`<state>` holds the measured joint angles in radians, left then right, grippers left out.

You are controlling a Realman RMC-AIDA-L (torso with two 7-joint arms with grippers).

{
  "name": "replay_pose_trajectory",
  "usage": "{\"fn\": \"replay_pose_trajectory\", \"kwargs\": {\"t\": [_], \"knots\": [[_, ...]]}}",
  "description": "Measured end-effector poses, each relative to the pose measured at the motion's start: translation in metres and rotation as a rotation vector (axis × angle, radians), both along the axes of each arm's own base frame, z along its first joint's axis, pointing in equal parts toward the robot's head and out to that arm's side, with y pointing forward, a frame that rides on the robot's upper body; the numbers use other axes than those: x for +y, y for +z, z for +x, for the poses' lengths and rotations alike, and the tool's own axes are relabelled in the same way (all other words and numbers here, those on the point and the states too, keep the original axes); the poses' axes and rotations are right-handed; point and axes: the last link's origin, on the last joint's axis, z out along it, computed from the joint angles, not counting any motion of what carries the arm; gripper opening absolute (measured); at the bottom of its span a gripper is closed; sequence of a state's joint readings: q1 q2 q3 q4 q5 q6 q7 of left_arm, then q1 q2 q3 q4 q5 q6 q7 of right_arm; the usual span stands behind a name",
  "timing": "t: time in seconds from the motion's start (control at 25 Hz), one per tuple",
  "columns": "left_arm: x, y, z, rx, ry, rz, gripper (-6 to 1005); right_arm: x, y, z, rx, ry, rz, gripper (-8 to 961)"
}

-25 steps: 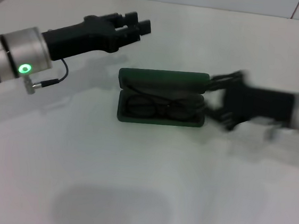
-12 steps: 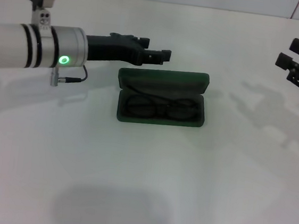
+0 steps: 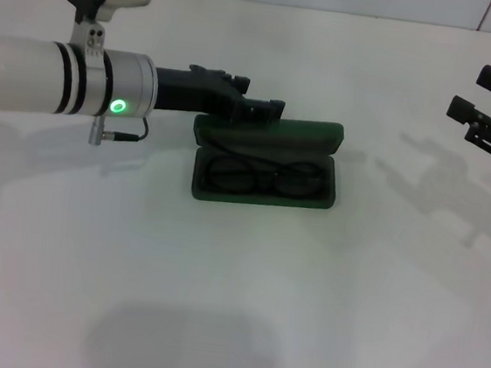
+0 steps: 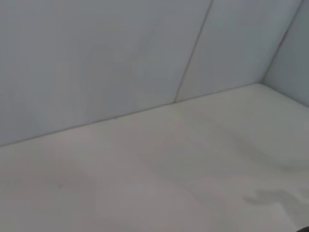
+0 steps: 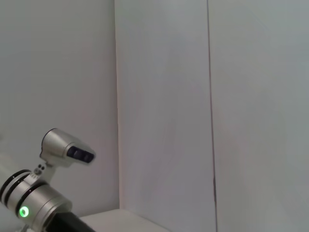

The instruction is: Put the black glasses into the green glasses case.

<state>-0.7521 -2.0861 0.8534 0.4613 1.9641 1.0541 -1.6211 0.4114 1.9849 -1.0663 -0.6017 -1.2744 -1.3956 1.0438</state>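
A bare test lab setup: a plain white table (image 3: 215,304) enclosed by seamed white wall panels (image 5: 164,96), nothing domestic.

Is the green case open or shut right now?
Open. The green glasses case has its lid raised behind the tray, and the black glasses lie inside. The left gripper is at the lid's rear edge.

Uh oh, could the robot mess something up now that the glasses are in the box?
Maybe. The left gripper sits right at the raised lid of the green glasses case. If it pushes the lid unevenly, the light case might slide on the smooth white table instead of closing. The black glasses lie inside the case, but if part of the frame sits high, the lid might pinch it. The right gripper hangs far off to the side, so it cannot steady the case.
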Motion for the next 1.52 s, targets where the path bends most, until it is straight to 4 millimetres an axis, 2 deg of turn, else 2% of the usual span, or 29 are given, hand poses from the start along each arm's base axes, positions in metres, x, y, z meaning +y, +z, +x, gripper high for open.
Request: {"fn": "replay_pose_trajectory", "kwargs": {"t": [0.32,0.64,0.8,0.96,1.08,1.32,1.52], "knots": [[-0.019,-0.008,-0.016,0.062,-0.074,-0.027,808,0.005,-0.002,-0.002,-0.011,-0.008,0.014,596],[-0.035,-0.009,-0.016,0.004,-0.195,0.008,807,0.006,-0.01,-0.008,-0.031,0.022,0.01,599],[-0.064,0.009,-0.005,-0.17,-0.405,0.032,807,-0.009,-0.02,-0.028,-0.066,0.2,-0.151,601],[-0.101,0.039,-0.012,-0.281,-0.584,0.016,807,-0.018,-0.029,-0.043,-0.061,0.3,-0.273,602],[-0.122,0.049,-0.013,-0.334,-0.69,0.001,807,-0.023,-0.042,-0.049,-0.076,0.327,-0.319,613],[-0.141,0.052,-0.018,-0.364,-0.749,-0.001,807,-0.031,-0.068,-0.059,-0.118,0.401,-0.398,676],[-0.148,0.054,-0.024,-0.368,-0.732,0.009,807,-0.031,-0.074,-0.066,-0.109,0.449,-0.383,728]]}}
